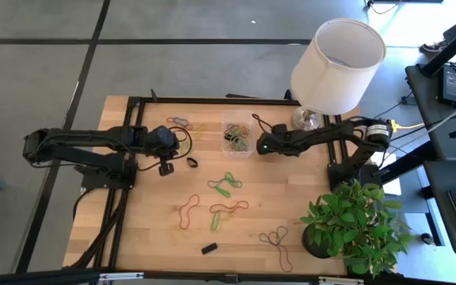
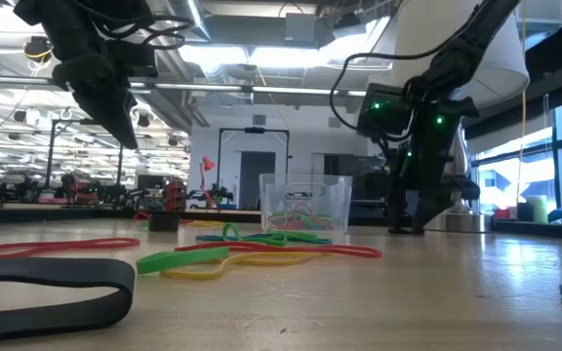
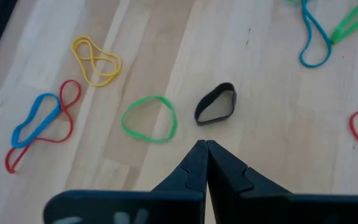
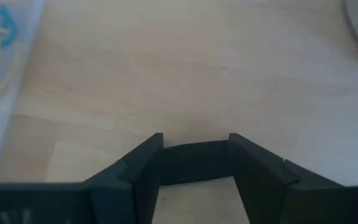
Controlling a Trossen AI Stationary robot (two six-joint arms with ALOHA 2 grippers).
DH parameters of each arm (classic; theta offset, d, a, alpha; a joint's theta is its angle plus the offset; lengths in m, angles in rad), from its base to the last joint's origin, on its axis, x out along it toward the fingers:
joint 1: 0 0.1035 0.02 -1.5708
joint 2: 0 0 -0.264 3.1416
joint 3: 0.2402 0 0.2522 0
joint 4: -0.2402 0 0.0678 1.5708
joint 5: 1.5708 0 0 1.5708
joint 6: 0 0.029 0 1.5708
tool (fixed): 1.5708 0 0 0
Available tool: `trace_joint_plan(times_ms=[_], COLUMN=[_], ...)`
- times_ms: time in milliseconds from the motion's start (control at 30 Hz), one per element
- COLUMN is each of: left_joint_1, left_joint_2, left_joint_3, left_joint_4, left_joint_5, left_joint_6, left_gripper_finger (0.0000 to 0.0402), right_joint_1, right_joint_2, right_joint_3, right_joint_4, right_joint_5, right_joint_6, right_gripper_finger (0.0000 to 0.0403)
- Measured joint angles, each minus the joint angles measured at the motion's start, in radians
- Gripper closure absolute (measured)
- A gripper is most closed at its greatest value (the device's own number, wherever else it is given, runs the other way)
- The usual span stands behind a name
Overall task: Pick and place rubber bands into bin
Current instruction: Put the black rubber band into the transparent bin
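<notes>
Hovering just right of bin (image 1: 237,133), right gripper (image 1: 261,146) spread, nothing held; left gripper (image 3: 205,149) pinched shut, empty, above black rubber band (image 3: 216,104); bare wood between.

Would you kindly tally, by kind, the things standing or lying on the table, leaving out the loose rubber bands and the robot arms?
Lamp: 1
Potted plant: 1
Clear bin: 1
Small black block: 1
Total: 4

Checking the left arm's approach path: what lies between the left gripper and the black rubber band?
Only bare wood. In the left wrist view the shut left gripper points at the black rubber band, with nothing between; a green band lies beside.
</notes>
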Motion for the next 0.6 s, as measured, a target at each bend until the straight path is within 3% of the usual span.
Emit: trace_joint_plan(times_ms=[133, 333, 500, 600], left_joint_1=[0.023, 0.033, 0.032, 0.032], left_joint_2=[0.000, 0.000, 0.000, 0.000], left_joint_3=[0.000, 0.000, 0.000, 0.000], left_joint_4=[0.000, 0.004, 0.006, 0.007], left_joint_5=[0.018, 0.044, 0.043, 0.043], left_joint_6=[0.010, 0.028, 0.038, 0.045], left_gripper_finger=[0.0400, 0.0399, 0.0399, 0.0399], right_joint_1=[0.011, 0.062, 0.095, 0.111], right_joint_2=[0.037, 0.012, -0.062, -0.125], right_joint_3=[0.004, -0.002, -0.004, -0.004], right_joint_4=[-0.012, -0.029, -0.061, -0.062], right_joint_5=[0.010, 0.028, -0.075, -0.059], right_joint_6=[0.050, 0.062, 0.068, 0.067], right_gripper_finger=[0.0256, 0.0386, 0.0390, 0.0397])
